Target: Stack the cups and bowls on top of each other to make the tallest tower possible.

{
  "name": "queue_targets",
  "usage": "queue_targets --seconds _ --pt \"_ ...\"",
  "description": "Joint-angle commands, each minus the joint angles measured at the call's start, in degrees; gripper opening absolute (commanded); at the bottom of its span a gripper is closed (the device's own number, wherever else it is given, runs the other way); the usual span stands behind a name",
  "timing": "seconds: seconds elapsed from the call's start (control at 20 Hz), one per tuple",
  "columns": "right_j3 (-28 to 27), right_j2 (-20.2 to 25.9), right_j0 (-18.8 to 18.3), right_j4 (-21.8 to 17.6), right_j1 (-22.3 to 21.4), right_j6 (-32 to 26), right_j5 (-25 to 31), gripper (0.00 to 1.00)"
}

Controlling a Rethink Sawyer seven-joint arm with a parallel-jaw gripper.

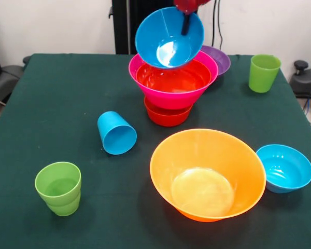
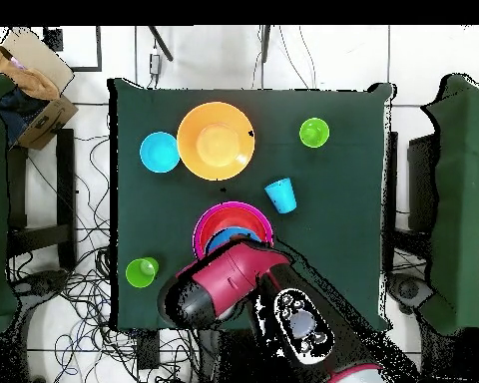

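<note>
One glossy blue plastic bowl (image 1: 169,37) hangs tilted from the gripper (image 1: 186,23), pinched by its rim, just above the tower (image 1: 172,88) of pink and red-orange bowls, seemingly so it can drop in as the next tier.

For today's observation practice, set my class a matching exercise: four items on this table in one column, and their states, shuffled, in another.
Items:
1. sky blue cup
2. large orange bowl
3. blue bowl
4. pink bowl

States:
A. held tilted in the air by the tool
B. lying on its side
C. standing alone, empty, mouth up
D. stacked, with a red-orange bowl nested inside

Pairs: 1-B, 2-C, 3-A, 4-D
</note>
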Motion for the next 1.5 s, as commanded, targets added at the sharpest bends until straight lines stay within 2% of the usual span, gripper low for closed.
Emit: queue_targets --seconds 0.05,0.2,0.65,0.85,1.05,1.2,1.25,1.35,1.5 --pt "-1.6 -5.1 0.8 -1.9 7.8 6.6 -1.8 0.0" --pt "-2.3 -6.6 1.9 -3.9 9.7 7.8 -3.2 0.0" --pt "-5.1 -7.0 -1.0 -4.5 14.9 3.7 -6.3 0.0" --pt "-5.7 -8.0 0.3 -5.2 16.3 4.8 -7.7 0.0" --pt "-4.4 -6.6 1.1 -3.6 13.8 5.3 -9.4 0.0" --pt "-4.4 -4.9 2.8 -4.9 11.7 5.4 -13.8 0.0" --pt "-4.4 -3.7 3.0 -4.2 10.8 4.6 -13.9 0.0" --pt "-5.5 -1.7 3.7 -1.7 9.2 3.7 -13.0 0.0" --pt "-7.5 0.4 4.5 2.1 7.1 1.5 -8.3 0.0"
